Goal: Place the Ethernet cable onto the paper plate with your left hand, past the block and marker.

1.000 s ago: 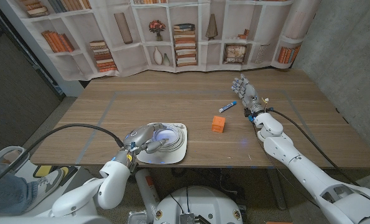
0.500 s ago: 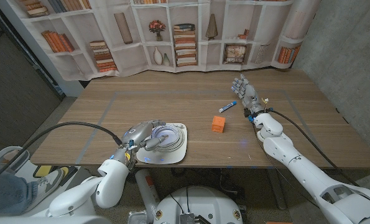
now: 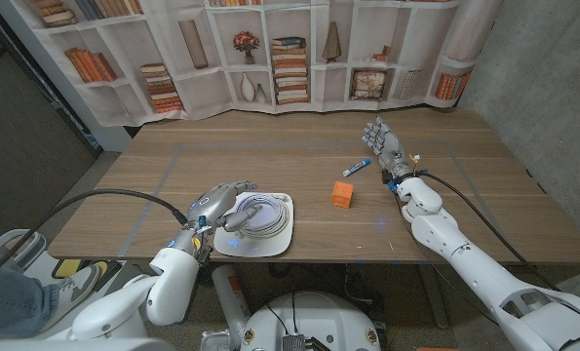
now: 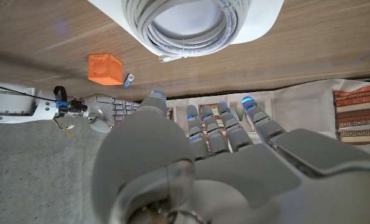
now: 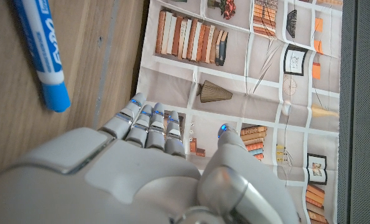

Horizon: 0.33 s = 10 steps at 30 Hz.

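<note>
A grey coiled Ethernet cable (image 3: 263, 215) lies on the white paper plate (image 3: 276, 246) near the table's front edge. My left hand (image 3: 216, 205) hovers over the plate's left edge, fingers spread, holding nothing. The orange block (image 3: 342, 194) and the blue-capped marker (image 3: 357, 168) sit to the right of the plate. Further right my right hand (image 3: 385, 148) stands with its fingers apart and empty. The left wrist view looks over my left hand (image 4: 197, 162) at the cable (image 4: 181, 22), plate (image 4: 254, 20), block (image 4: 105, 68) and marker (image 4: 129, 79). In the right wrist view the marker (image 5: 45, 50) lies to the left of my right hand's fingers.
A bookshelf backdrop (image 3: 270, 58) hangs behind the table's far edge. My right hand (image 4: 104, 112) and its forearm show beyond the block in the left wrist view. Bare wood (image 3: 173, 161) spreads across the table's far left.
My left hand has risen a little over the plate's left edge. The cable stays coiled on the plate. The right arm has not moved.
</note>
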### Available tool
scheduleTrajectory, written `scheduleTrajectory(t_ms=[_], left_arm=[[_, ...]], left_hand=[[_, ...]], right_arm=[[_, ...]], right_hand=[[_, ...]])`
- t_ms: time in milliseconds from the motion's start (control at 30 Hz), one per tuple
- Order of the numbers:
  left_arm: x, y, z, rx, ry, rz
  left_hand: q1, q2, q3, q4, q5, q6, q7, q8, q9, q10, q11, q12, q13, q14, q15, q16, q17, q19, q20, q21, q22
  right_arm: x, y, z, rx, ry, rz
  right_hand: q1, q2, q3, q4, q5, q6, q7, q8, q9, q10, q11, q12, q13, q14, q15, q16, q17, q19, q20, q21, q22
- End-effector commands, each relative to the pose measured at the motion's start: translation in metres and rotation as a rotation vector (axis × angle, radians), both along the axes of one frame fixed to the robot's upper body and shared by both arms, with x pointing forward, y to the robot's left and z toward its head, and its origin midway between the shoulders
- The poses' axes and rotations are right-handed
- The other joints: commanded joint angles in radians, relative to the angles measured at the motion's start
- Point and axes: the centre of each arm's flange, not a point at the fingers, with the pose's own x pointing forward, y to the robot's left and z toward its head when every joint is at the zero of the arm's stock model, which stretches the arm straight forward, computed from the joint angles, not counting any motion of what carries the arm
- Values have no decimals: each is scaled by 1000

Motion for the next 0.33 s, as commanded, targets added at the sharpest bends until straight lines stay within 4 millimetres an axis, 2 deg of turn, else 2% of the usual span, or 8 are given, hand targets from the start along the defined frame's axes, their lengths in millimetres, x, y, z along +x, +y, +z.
scheduleTrajectory(t_ms=[33, 333], left_arm=[[0, 4, 6, 3, -13, 10], [2, 8, 5, -1, -3, 7]], left_hand=[[-10, -2, -7, 4, 7, -11, -2, -2, 3, -8, 3, 3, 4, -8, 4, 5, 6, -7, 0, -6, 5], [-15, -2, -8, 6, 7, -10, -3, 1, 3, -14, 2, 3, 4, -11, 5, 6, 6, -14, 1, -7, 5]], right_arm=[[0, 1, 0, 4, -5, -3], [-1, 4, 3, 1, -7, -5]], right_hand=[[9, 0, 3, -3, -2, 11, 2, -2, 5, 12, 1, 2, 5, 7, -2, -1, 4, 11, -2, -3, 2], [9, 0, 3, -3, -2, 12, 2, -2, 5, 11, 1, 1, 5, 7, -2, -1, 4, 10, -2, -3, 2]])
